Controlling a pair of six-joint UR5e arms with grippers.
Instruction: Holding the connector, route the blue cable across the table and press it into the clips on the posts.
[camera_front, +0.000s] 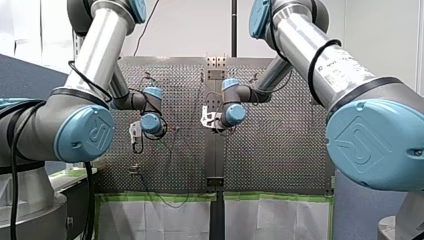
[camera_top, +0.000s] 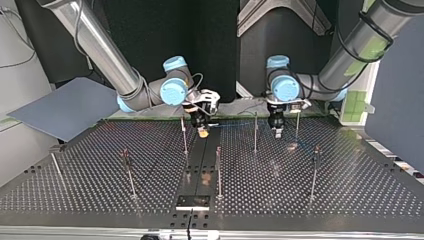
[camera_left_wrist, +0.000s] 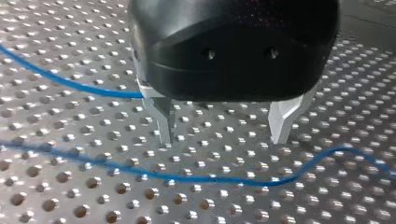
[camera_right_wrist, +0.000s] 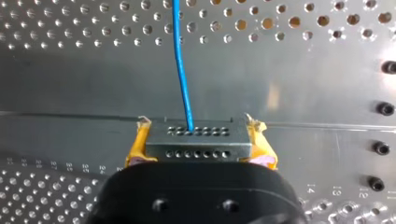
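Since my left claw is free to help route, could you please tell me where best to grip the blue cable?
Probably the near-straight stretch of the blue cable lying flat on the table just ahead of my open left claw. Come down from above, but turn the wrist first: the run lies roughly in line with the two fingers, which should straddle it, one each side.

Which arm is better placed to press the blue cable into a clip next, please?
Probably left: my left tool is open near the blue cable; my right tool is shut on the connector.
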